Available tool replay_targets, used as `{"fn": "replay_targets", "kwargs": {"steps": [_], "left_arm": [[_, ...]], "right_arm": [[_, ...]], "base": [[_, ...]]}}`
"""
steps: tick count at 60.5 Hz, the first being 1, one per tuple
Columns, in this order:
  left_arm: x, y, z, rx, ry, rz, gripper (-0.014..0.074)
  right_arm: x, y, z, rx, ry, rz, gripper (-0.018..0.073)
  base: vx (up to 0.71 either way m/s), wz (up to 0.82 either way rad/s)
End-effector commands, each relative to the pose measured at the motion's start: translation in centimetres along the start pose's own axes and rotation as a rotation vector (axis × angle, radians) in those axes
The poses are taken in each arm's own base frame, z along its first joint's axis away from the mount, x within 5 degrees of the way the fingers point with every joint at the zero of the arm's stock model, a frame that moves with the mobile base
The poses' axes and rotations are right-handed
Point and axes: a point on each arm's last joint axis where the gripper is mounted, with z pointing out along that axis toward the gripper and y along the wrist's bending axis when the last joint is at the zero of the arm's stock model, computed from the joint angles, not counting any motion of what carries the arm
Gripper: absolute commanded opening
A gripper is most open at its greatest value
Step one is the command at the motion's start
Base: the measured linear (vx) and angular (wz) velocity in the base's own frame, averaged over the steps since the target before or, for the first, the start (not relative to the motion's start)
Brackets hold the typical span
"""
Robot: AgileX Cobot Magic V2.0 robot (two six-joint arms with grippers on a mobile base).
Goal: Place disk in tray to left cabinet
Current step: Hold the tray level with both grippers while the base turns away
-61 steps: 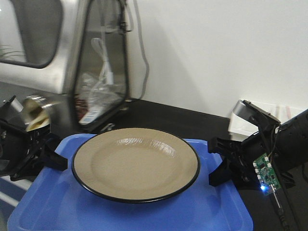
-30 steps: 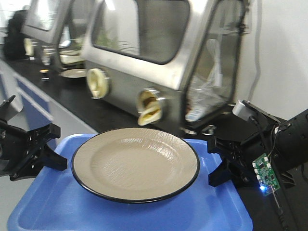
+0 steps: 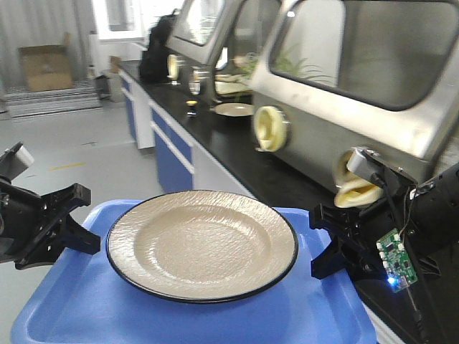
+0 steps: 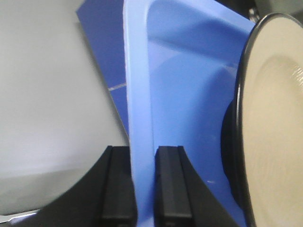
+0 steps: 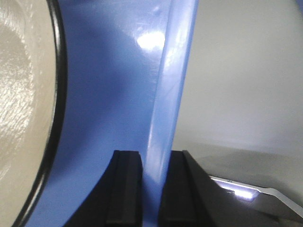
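2 hands (image 4: 143, 187) (image 5: 152, 189) on opp. tray (image 3: 179, 319) rims

Bright, even room light, with soft focus close to the wrist lenses.
In the front view the far window (image 3: 118, 14) washes out to white, the lab bench (image 3: 215, 136) behind is slightly smeared, and the disk (image 3: 202, 245) carries a broad dull sheen. A blue LED (image 3: 391, 280) flares on the right arm. In both wrist views the tray (image 4: 139, 94) rim is blurred by nearness. The right wrist view shows a white highlight on the tray wall, and the left a dark shadow under the disk's edge.
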Motion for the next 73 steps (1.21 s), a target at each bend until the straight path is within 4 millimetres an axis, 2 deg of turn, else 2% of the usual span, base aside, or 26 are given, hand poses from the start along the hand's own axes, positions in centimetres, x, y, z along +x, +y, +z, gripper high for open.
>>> {"fn": "replay_targets", "kwargs": {"steps": [1, 42, 73], "left_arm": [[0.13, -3.35, -2.09, 0.170, -0.064, -0.022, 0.0000], [0.13, -3.35, -2.09, 0.170, -0.064, -0.022, 0.0000], [0.18, -3.35, -2.09, 0.170, -0.058, -0.021, 0.0000]], "right_arm": [[-0.29, 2.48, -2.15, -0.143, -0.095, -0.008, -0.0002], [-0.29, 2.48, -2.15, -0.143, -0.095, -0.008, -0.0002], [-0.30, 2.48, -2.15, -0.143, -0.096, -0.008, -0.0002]], "base": [[0.16, 0.53], [0.24, 0.47], [0.42, 0.22]]}}
